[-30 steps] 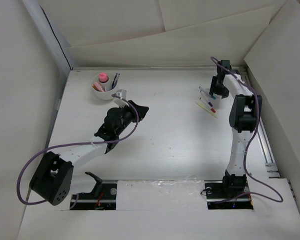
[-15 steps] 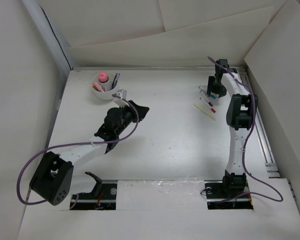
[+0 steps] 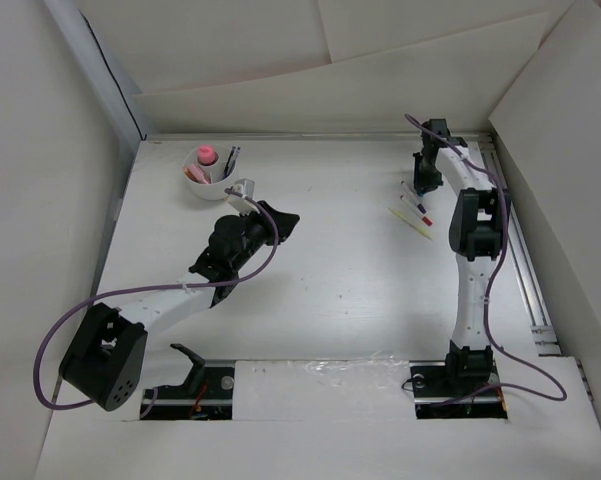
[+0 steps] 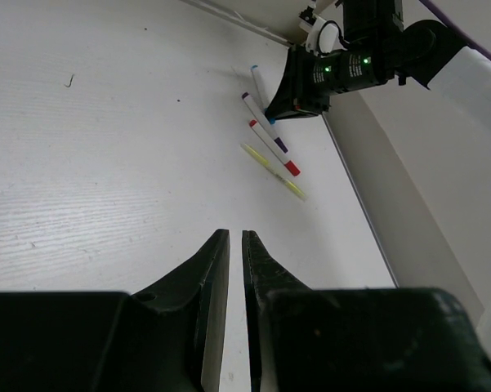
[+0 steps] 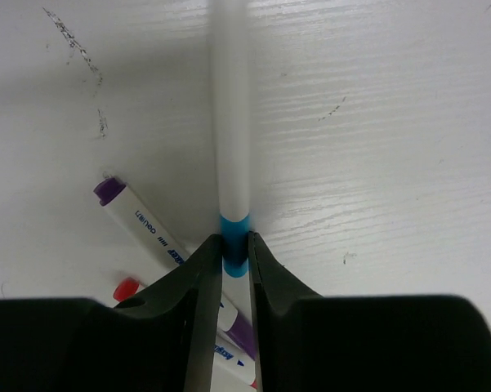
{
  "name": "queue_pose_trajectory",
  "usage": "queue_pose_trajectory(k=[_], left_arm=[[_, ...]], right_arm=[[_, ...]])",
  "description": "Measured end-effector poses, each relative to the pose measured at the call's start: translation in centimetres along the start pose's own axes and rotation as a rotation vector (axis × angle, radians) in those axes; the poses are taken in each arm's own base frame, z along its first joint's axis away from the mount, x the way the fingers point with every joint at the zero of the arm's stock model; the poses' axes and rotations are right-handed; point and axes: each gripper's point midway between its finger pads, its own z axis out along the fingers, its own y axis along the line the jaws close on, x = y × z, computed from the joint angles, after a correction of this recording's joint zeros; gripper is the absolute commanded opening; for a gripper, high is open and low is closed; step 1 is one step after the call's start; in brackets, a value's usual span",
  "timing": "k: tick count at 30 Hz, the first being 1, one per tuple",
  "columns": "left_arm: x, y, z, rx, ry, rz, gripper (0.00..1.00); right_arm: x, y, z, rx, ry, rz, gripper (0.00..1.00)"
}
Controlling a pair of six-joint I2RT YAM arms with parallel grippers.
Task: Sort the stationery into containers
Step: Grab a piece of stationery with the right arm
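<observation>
My right gripper is shut on a white marker with a blue band, gripping at the band; its far end points away and looks blurred. Under it lie a purple-capped marker and a red-capped one. From above, the right gripper is at the far right over the pens, with a yellow pen beside them. The round white divided cup at the far left holds a pink-capped tube and several pieces. My left gripper is slightly open and empty, right of the cup.
The left wrist view shows the slightly open fingers above bare table, with the purple, red and yellow pens and the right gripper ahead. White walls enclose the table; a metal rail runs along the right edge.
The right arm's wrist has shifted slightly left over the pens. The left arm has not moved.
</observation>
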Motion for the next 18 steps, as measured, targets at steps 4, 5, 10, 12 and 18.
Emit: queue_pose_trajectory(k=[4, 5, 10, 12, 18], left_arm=[[0.0, 0.0, 0.0, 0.002, 0.001, 0.0, 0.09], [0.0, -0.1, 0.0, 0.003, 0.002, 0.0, 0.09], [0.1, -0.2, 0.0, 0.013, 0.006, 0.0, 0.11], [0.2, -0.3, 0.0, 0.018, 0.011, 0.0, 0.11], [0.9, 0.0, 0.2, 0.019, 0.036, -0.001, 0.14]], right_arm=[[0.4, -0.2, -0.1, 0.005, -0.009, 0.005, 0.21], [0.4, -0.2, -0.2, 0.005, -0.011, 0.005, 0.19], [0.3, -0.2, -0.2, 0.008, -0.015, 0.007, 0.0], [0.3, -0.1, -0.3, 0.009, -0.019, 0.008, 0.0], [1.7, 0.1, -1.2, -0.002, -0.016, 0.016, 0.0]])
